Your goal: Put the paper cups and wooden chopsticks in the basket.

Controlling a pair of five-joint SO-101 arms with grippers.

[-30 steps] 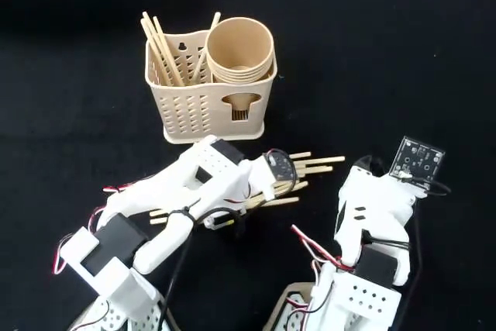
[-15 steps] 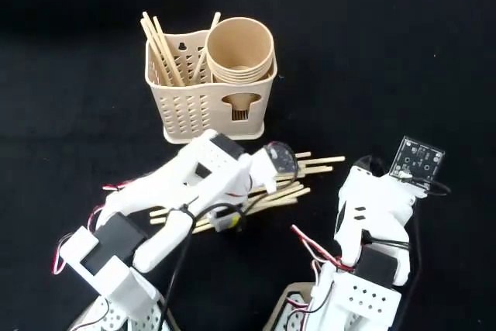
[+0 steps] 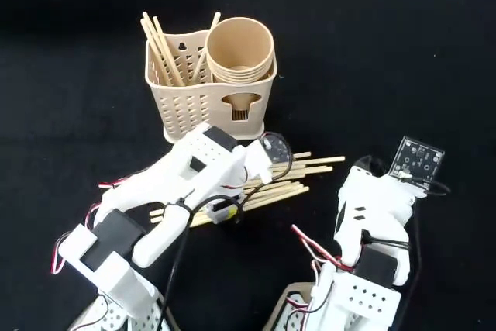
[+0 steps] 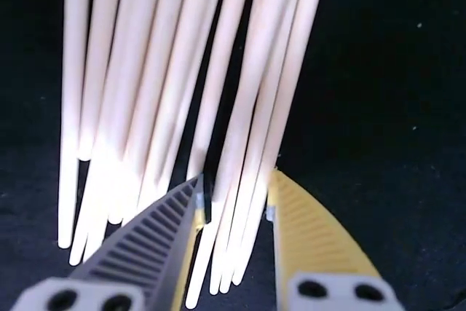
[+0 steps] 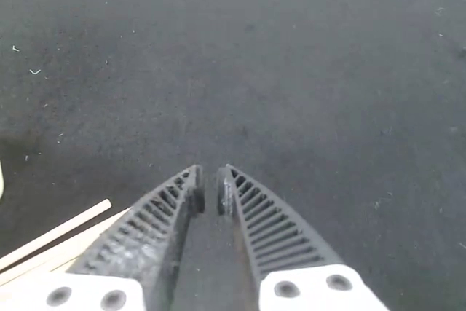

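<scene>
The beige basket (image 3: 203, 106) stands at the back with stacked paper cups (image 3: 240, 50) in one compartment and a few wooden chopsticks (image 3: 161, 50) upright in the other. Several loose chopsticks (image 3: 298, 170) lie in a pile on the black table. My left gripper (image 4: 234, 180) is down on that pile, its grey and yellow fingers closing on a few chopsticks (image 4: 251, 107), while others lie beside the grey finger. In the high view the left gripper (image 3: 225, 211) is under the white arm. My right gripper (image 5: 210, 183) is slightly open and empty above bare cloth.
The right arm (image 3: 373, 207) is folded back at the front right, with a small circuit board (image 3: 417, 159) beside it. Ends of loose chopsticks (image 5: 54, 234) lie near the right gripper. Black cloth (image 3: 387, 60) lies bare to the right of the basket.
The left arm has shifted toward the basket and turned over the pile, nudging the loose chopsticks slightly. The right arm has stayed still.
</scene>
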